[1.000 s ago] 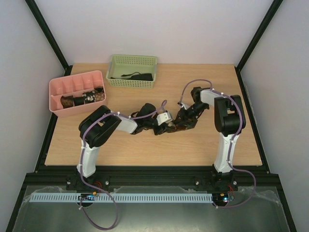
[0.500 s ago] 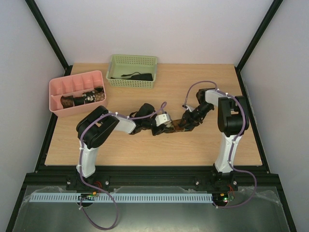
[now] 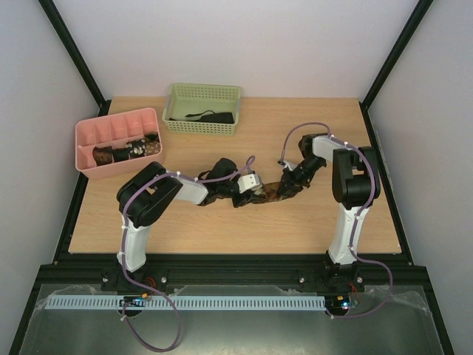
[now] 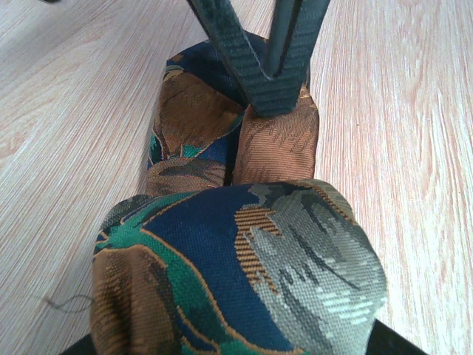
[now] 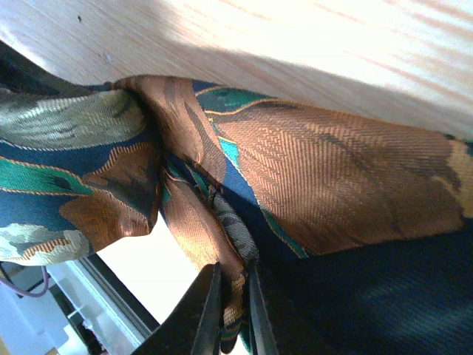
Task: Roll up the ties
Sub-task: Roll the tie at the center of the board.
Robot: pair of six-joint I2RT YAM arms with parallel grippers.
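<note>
At the middle of the desk [image 3: 222,225] a mottled brown-and-blue tie [image 4: 236,259] lies bunched. The right tool [image 5: 232,285] is pinched together on a fold of it. The left tool [image 3: 250,192] holds the cloth bunched between its fingers.

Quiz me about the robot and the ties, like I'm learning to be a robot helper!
1. True or false: the green basket is empty.
2. What is the right gripper pinching? A) a purple cable B) the patterned tie C) nothing
3. Fill in: the rolled ties sit in the ____ tray.
Key: 1 false, a dark tie lies in it; 2 B; 3 pink.
</note>
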